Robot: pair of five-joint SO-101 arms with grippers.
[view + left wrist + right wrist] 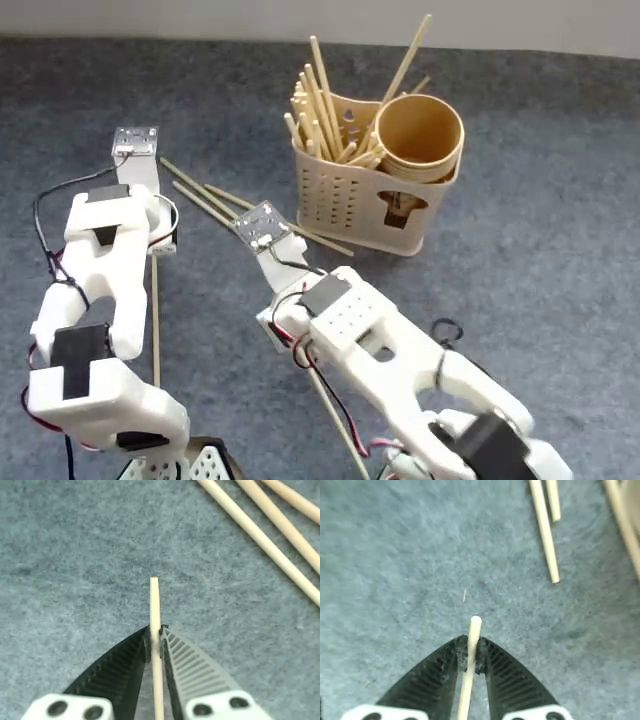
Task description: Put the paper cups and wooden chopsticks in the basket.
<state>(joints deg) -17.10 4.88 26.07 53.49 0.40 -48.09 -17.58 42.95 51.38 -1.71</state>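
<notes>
Left tool (156, 632) is pinched tight on a chopstick (154, 600) whose tip juts just past it, right tool (471, 645) likewise on a second chopstick (475, 625).

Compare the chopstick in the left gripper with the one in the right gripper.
The left chopstick, in the left gripper, has a flat-cut tip; the right chopstick, in the right gripper, a rounded one. The left chopstick pokes farther past its fingers than the right chopstick. Both are pale wood, pinched between shut fingers over the grey mat.
</notes>
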